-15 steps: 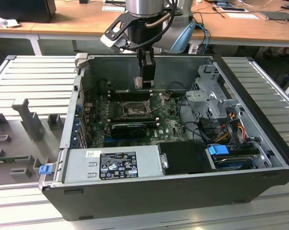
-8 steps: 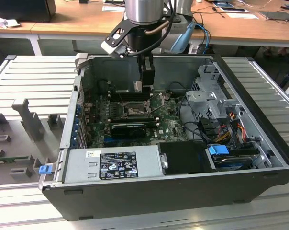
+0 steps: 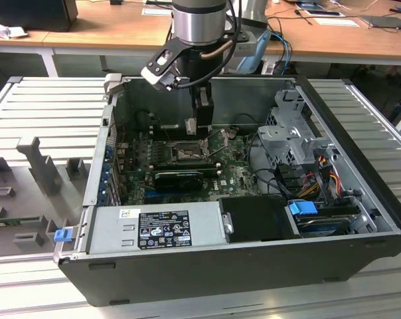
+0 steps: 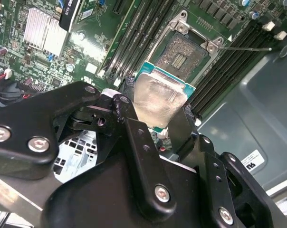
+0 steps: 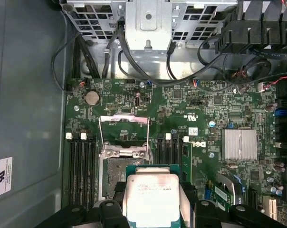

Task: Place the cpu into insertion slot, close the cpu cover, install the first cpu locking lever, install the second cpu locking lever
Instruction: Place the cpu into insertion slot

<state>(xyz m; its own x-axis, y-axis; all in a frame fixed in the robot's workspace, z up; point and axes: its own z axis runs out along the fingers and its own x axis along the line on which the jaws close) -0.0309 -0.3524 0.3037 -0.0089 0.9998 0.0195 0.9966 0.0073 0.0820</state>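
Exterior view, centre frame: pincer (image 3: 198, 125) clenched on cpu (image 4: 160, 97), close over the open insertion slot (image 4: 181, 54). Placement step in hand; seating calls for squaring the cpu to the slot.

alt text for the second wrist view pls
The gripper holds the cpu by its edges over the green motherboard. The insertion slot lies open and empty beyond it, with black memory slots on both sides.

The insertion slot (image 4: 183, 54) lies open from above, under the cpu (image 4: 160, 95) held in the pincer (image 4: 155, 111). Memory slots (image 5: 81, 171) flank it. The drive cage (image 3: 290, 133) walls the exterior view's right, the power supply (image 3: 154, 226) the near side.
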